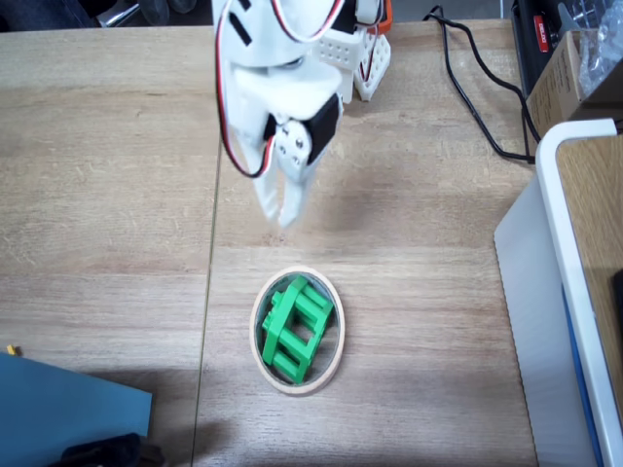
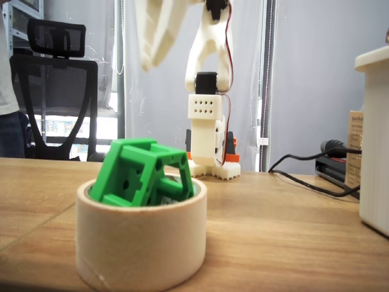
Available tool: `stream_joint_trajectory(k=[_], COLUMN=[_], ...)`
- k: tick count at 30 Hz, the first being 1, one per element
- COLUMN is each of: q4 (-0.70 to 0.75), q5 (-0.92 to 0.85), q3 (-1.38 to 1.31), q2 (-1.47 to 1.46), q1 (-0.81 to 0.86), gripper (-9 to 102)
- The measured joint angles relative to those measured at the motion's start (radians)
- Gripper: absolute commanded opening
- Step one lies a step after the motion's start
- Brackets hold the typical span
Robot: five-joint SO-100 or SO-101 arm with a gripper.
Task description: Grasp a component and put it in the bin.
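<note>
Here the green component [image 1: 295, 326] sits inside the masking-tape bin [image 1: 333, 358], a cream ring with a thin, smooth wall that lies flat on the wood-grain laminate worktop [image 1: 107, 175]. The part is matte printed plastic: two hexagonal holed plates joined by square posts. It rests tilted, one corner leaning up over the ring's rim, as the low fixed view shows [image 2: 143, 173], where the bin [image 2: 140, 240] reads as a short, wide cylinder. The gripper [image 1: 280, 216] hangs above the worktop just beyond the ring, clear of it and holding nothing; its glossy white tapered fingers [image 1: 267, 199] point down and sit close together, only a narrow slit between the tips. In the low fixed view the gripper [image 2: 148, 61] is blurred. A black cable [image 1: 477, 117] snakes across the worktop near a rounded white box [image 1: 565, 292].
</note>
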Motion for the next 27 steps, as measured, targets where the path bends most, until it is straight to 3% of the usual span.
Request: stream_joint_trajectory(k=[12, 27], q4=[0.0, 0.0], q5=[0.0, 0.0], q3=[0.293, 0.337], q2=[0.359, 0.58], q1=[0.13, 0.548], gripper=[2, 2])
